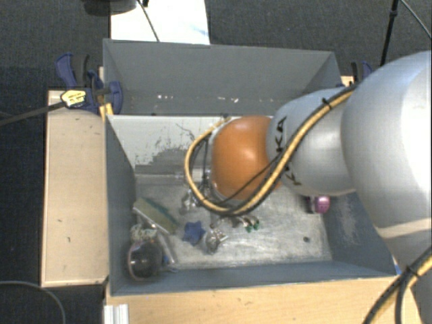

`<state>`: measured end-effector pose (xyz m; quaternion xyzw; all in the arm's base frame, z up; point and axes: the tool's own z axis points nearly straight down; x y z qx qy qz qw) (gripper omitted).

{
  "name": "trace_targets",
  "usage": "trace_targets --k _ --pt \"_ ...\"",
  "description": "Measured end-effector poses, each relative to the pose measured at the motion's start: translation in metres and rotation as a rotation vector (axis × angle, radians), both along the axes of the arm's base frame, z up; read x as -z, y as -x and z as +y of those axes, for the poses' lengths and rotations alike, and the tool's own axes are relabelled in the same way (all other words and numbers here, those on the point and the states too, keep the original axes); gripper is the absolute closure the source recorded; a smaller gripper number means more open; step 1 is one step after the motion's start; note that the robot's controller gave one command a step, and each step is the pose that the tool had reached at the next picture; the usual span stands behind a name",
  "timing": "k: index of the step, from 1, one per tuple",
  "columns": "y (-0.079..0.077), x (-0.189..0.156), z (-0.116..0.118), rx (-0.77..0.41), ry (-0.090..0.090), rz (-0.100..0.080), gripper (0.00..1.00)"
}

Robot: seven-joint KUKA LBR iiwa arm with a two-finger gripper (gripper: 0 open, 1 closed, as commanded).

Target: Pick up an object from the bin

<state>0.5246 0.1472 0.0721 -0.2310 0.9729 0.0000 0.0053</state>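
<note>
Bright even overhead light, soft glare on orange cover [236, 155] just above gripper [216, 238], sheen on arm [378, 133] to its right, bin floor [290, 238] darker at its left.

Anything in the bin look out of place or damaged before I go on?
Nothing stands out. The gripper is low over the bin floor beside a small blue piece. A greenish flat bar and a dark roundish thing lie at the view's lower left, and a purple piece sits apart at right. No spill or damage shows.
</note>
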Motion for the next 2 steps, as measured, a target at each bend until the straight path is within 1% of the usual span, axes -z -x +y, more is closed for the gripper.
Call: trace_targets --k 1,2 --pt "-0.001 -0.003 0.004 0.0 -0.003 -0.004 1.0" --pt "-0.013 -0.15 -0.044 -0.334 0.004 0.0 1.0"
